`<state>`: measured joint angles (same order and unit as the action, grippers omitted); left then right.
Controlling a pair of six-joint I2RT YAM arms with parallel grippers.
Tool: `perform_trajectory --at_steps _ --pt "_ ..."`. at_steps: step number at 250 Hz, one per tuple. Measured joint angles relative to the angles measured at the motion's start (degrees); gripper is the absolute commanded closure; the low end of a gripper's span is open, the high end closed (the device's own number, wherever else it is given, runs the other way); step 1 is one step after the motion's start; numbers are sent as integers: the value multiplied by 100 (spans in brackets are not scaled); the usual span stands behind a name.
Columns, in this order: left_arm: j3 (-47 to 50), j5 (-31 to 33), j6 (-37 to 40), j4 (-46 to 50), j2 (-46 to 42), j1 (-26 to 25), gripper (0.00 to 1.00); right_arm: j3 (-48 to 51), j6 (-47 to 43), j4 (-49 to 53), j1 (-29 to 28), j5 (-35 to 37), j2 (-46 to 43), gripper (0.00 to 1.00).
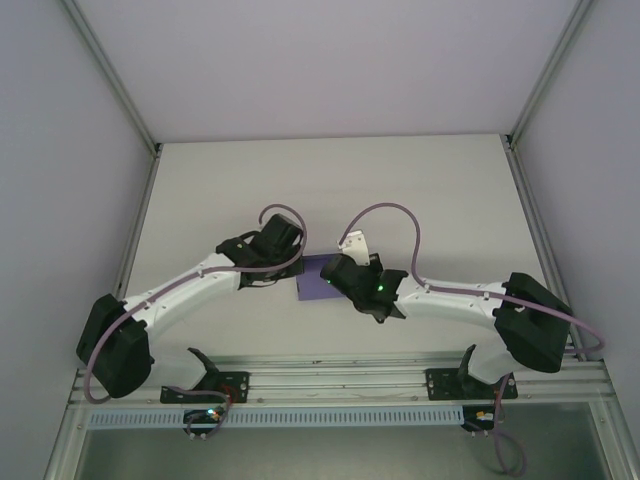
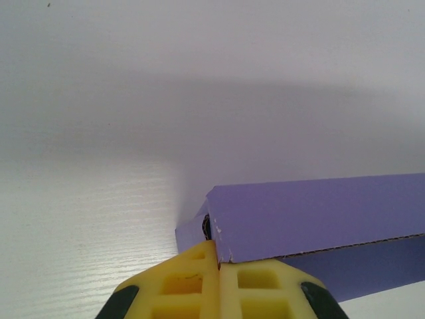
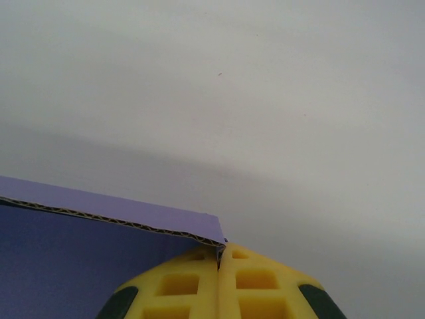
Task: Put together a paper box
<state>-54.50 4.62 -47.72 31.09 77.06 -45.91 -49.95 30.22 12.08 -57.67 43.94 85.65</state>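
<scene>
The purple paper box (image 1: 316, 280) is held up over the middle of the bench (image 1: 400, 180), and its long axis seems to run left to right between the arms. The left fingers (image 2: 212, 262) are closed, pinching one end corner. The right fingers (image 3: 224, 259) are closed on a panel corner at the opposite end. Neither arm is nearer, since the card spans between both pinches.

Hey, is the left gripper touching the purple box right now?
Touching. In the left wrist view the left gripper has its jaws shut on a corner of the paper box.
</scene>
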Motion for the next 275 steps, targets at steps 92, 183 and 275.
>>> perform_trajectory --at_steps 92,183,275 --pt "584 804 643 -831 -299 -719 100 1034 -208 -1241 -190 588 -466 100" --pt "1585 2227 1386 -2310 -570 -1727 100 1993 -474 -2264 -212 420 -1130 87" --pt "1694 3108 1499 -2505 -415 -2330 100 2428 -402 -1777 -181 -831 -2465 36"
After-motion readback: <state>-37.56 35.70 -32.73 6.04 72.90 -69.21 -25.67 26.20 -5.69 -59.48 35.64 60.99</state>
